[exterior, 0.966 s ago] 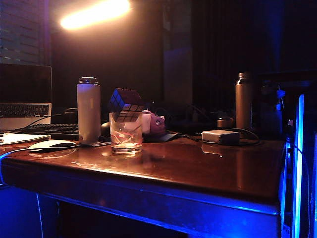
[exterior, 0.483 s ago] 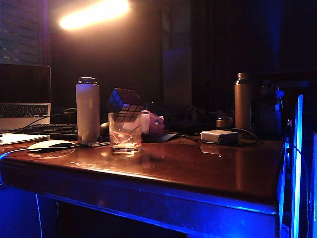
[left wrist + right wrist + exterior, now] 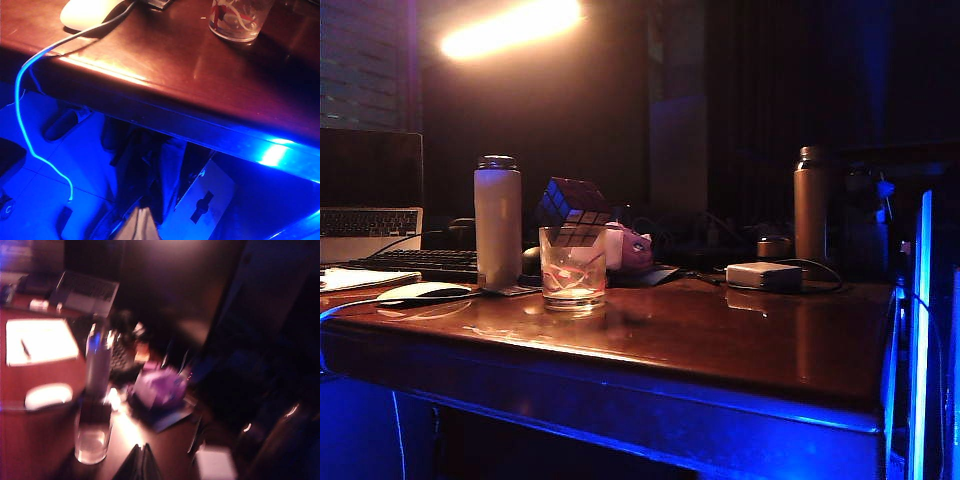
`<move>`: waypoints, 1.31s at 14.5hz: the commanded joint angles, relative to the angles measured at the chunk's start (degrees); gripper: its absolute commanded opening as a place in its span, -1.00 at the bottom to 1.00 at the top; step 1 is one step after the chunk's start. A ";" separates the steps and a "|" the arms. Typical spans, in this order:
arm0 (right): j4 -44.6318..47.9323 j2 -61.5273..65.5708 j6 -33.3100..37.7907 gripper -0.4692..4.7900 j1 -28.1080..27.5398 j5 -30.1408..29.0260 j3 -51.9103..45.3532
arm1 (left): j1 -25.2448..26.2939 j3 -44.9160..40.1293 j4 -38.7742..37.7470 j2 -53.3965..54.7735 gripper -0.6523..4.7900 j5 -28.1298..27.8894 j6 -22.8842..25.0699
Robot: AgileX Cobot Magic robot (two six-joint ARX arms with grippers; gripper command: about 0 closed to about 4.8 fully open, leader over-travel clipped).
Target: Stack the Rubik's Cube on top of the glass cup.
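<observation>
Both grippers were off the Rubik's Cube [image 3: 576,210], which sat tilted on the glass cup [image 3: 573,268]. Right gripper [image 3: 141,460] was closed, empty, cup just beside it. Left gripper out of frame, state unknown.

dim room | warm lamp [image 3: 510,28] glare top-left | blue edge glow | right wrist view blurred

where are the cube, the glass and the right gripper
cube [image 3: 574,210]: exterior view, its dark tiled front face
glass [image 3: 573,275]: exterior view, middle of its clear wall
right gripper [image 3: 141,452]: right wrist view, between its shut fingertips
</observation>
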 commanded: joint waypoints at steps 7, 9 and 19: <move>9.60 -16.02 11.41 -0.83 -15.04 -9.16 -26.18 | 0.07 -0.11 0.33 0.04 -0.76 0.24 0.22; 9.53 -20.37 11.72 -0.83 -16.35 -9.16 -30.16 | 0.07 -0.11 0.33 0.07 -0.76 0.24 0.22; 9.35 -39.78 12.55 -0.83 -24.15 -9.97 -48.89 | 0.07 -0.11 0.33 0.07 -0.76 0.24 0.22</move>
